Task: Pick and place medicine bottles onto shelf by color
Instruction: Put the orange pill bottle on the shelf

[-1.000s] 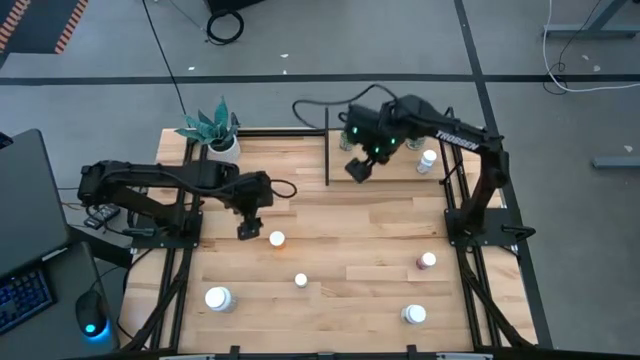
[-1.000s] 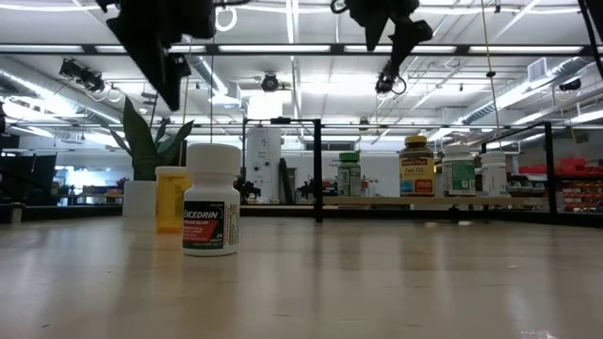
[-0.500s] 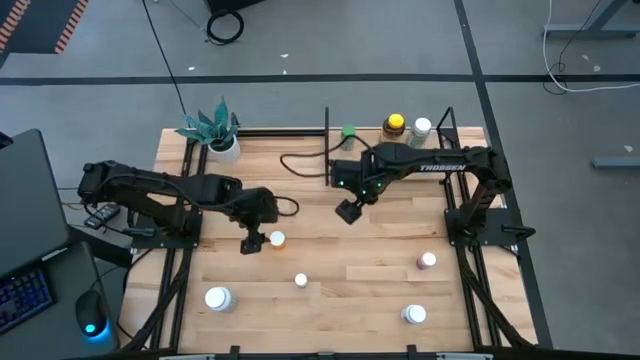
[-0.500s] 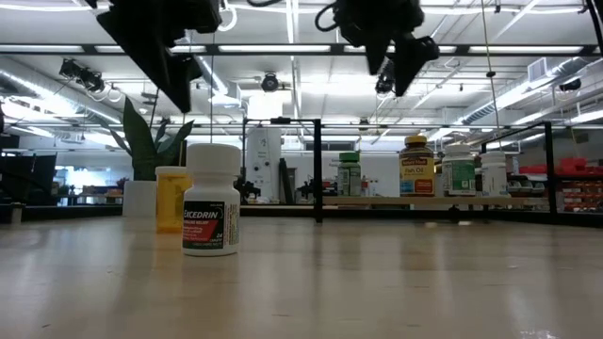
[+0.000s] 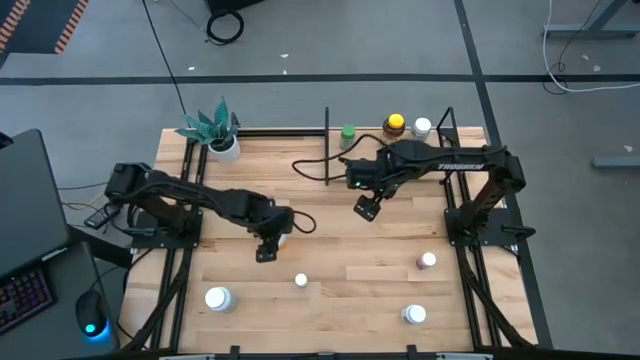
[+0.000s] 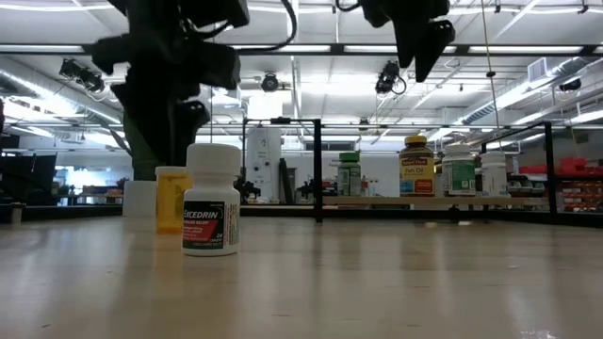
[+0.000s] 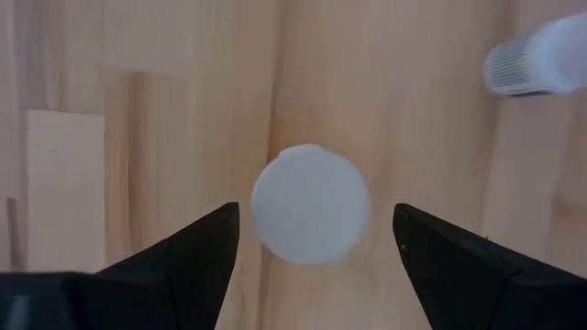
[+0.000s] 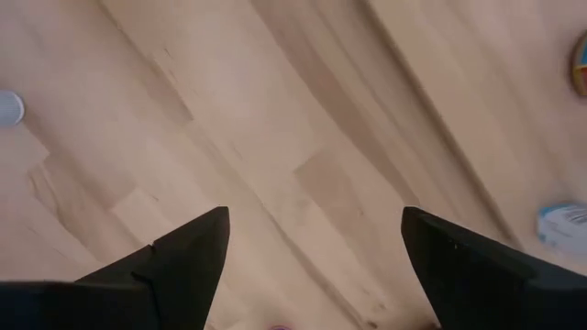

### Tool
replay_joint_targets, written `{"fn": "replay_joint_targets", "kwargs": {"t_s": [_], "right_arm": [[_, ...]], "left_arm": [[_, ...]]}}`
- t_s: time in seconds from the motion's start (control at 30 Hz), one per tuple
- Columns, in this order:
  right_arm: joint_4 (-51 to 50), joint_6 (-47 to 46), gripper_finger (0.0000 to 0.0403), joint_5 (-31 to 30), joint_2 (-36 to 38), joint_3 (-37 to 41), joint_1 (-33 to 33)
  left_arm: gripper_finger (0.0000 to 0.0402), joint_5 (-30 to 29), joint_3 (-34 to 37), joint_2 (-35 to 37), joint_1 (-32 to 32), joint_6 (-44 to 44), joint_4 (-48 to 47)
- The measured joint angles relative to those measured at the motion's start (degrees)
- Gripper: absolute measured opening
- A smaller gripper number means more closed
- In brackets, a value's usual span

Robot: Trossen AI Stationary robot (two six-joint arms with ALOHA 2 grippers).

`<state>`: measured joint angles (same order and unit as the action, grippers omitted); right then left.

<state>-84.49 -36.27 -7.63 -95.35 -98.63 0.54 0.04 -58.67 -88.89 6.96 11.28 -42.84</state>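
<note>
My left gripper [image 5: 266, 252] is open and points down over the amber bottle [image 6: 171, 200]. Its fingers stand on either side of the bottle's pale round cap [image 7: 310, 203], apart from it. The bottle stands upright on the table behind a white Excedrin bottle [image 6: 211, 200]. My right gripper [image 5: 368, 208] is open and empty above the middle of the table, in front of the shelf [image 6: 396, 201]. On the shelf stand a green-capped bottle [image 5: 347, 132], a yellow-capped one [image 5: 395, 125] and a white one [image 5: 422, 127].
A small white bottle [image 5: 300, 281], a larger white one [image 5: 217, 298], a pinkish one [image 5: 427, 261] and another white one [image 5: 413, 314] stand on the near half of the table. A potted teal plant [image 5: 212, 128] is at the far left corner.
My left gripper has gone toward the table's right and near edges and down, and now stands over the amber bottle. My right gripper has drawn back from the shelf toward the near edge and now hangs over the middle of the table.
</note>
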Motion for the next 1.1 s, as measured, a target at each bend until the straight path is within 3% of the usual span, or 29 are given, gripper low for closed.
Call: {"fn": "replay_joint_targets", "kwargs": {"t_s": [0.47, 0.87, 1.1], "right_arm": [[-0.6, 0.3, 0.0329, -3.7, 3.2, 0.0, 0.0], [-1.5, 0.0, 0.0329, -3.8, 3.3, 0.0, 0.0], [-1.6, 0.5, 0.0329, -4.2, 3.3, 0.0, 0.4]], "left_arm": [[0.0289, -0.4, 0.0, -4.2, 0.0, 0.1, 2.5], [0.0212, -0.4, 0.0, -4.2, 0.0, 0.5, 2.7], [0.0239, -0.4, 0.0, -4.2, -0.3, 0.1, 2.7]]}}
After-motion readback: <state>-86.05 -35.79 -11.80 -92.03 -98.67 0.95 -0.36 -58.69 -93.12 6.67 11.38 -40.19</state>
